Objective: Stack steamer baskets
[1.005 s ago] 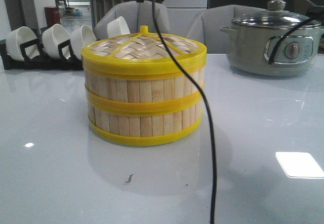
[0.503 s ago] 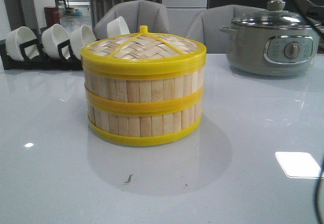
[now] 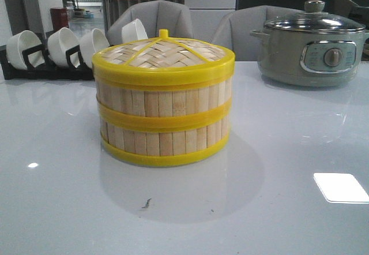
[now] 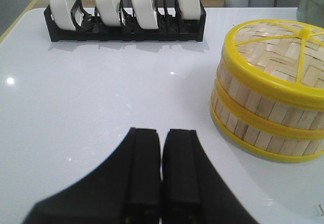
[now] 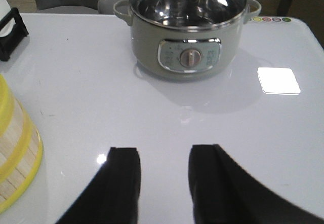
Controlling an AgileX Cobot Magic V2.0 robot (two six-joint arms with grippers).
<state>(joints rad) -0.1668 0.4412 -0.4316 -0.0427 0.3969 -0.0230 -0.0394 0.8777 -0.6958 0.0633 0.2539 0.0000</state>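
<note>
Two steamer baskets (image 3: 163, 113) stand stacked in the middle of the white table, topped by a woven bamboo lid (image 3: 163, 52) with a yellow rim and knob. The stack also shows in the left wrist view (image 4: 268, 92) and at the edge of the right wrist view (image 5: 15, 153). My left gripper (image 4: 162, 132) is shut and empty over bare table, apart from the stack. My right gripper (image 5: 163, 150) is open and empty over bare table between the stack and the pot. Neither gripper shows in the front view.
A grey electric pot (image 3: 311, 44) with a glass lid stands at the back right, also in the right wrist view (image 5: 188, 29). A black rack (image 4: 121, 29) with several white bowls (image 3: 63, 46) stands at the back left. Chairs stand behind the table.
A black cable that hung across the front of the stack one second ago swung off to the right and is now out of the front view. The stack has not moved.
</note>
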